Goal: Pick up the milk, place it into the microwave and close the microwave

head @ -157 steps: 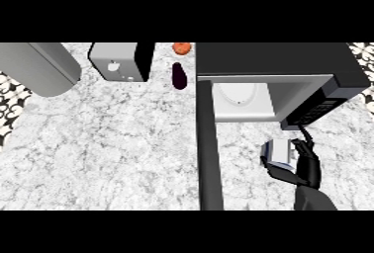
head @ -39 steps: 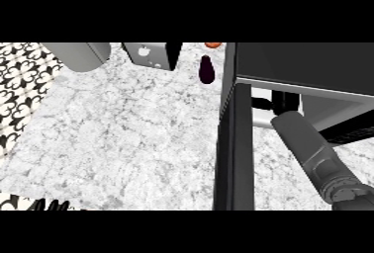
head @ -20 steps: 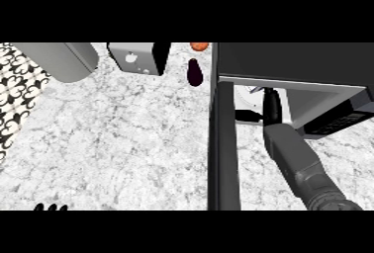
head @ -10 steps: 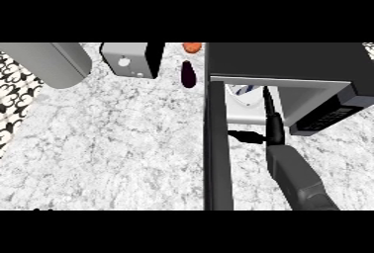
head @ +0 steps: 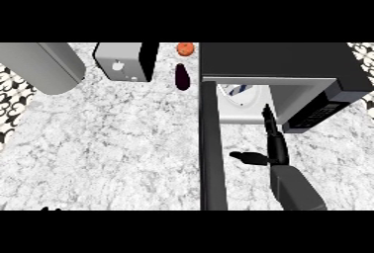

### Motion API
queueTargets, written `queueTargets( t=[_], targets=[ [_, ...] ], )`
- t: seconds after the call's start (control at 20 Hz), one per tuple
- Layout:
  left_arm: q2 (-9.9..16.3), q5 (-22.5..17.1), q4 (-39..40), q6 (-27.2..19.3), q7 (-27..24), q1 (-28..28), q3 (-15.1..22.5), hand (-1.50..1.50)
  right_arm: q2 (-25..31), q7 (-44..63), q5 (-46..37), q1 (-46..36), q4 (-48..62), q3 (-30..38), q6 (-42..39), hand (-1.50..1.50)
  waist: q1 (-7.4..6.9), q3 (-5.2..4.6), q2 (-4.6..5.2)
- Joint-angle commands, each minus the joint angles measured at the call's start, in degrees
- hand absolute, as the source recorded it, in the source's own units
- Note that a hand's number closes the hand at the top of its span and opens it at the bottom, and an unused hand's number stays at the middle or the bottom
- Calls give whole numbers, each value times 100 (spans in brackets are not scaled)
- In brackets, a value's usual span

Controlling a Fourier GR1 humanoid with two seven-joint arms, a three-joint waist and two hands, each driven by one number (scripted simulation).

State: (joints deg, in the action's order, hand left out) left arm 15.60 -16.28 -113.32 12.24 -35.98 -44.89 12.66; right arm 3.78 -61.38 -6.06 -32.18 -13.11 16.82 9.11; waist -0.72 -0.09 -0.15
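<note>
right hand [head: 273,143], fingers straight and holding nothing, at right centre before the microwave [head: 292,69], whose door [head: 210,148] stands open while the milk [head: 235,90] (partly hidden) sits inside.

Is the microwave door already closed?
No: the microwave door stands swung out toward the robot, leaving the cavity open, with the milk visible inside and the right hand just in front of the opening.
</note>
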Motion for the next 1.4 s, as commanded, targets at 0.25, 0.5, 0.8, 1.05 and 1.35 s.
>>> queueTargets(
  t=[0.25, 0.5, 0.8, 1.05, 1.35],
  targets=[
    [-159, 513, 518, -27, -20, 347, 286, -150, 304, -222, 111, 1335, -1031, -297, -1026, -150, 158, 1, -23],
    [-222, 719, 331, -11, 336, 414, 782, -150, 667, -185, 310, 2080, -1740, -311, -1391, -150, 150, 5, -13],
    [-139, 1139, 730, 80, 976, 1318, 1007, -150, 864, 176, 615, 3027, -3035, -331, -1619, 150, 250, -3, -13],
    [-628, 2197, 1304, -348, 1072, 2080, 1596, 150, 1101, 113, 961, 3552, -3041, -80, -1962, -150, 187, 7, 6],
    [-810, 2205, 1948, -271, 1059, 2460, 1650, 150, 1627, 41, 1516, 3898, -3072, 308, -2649, -150, 109, 10, 13]
  ],
)
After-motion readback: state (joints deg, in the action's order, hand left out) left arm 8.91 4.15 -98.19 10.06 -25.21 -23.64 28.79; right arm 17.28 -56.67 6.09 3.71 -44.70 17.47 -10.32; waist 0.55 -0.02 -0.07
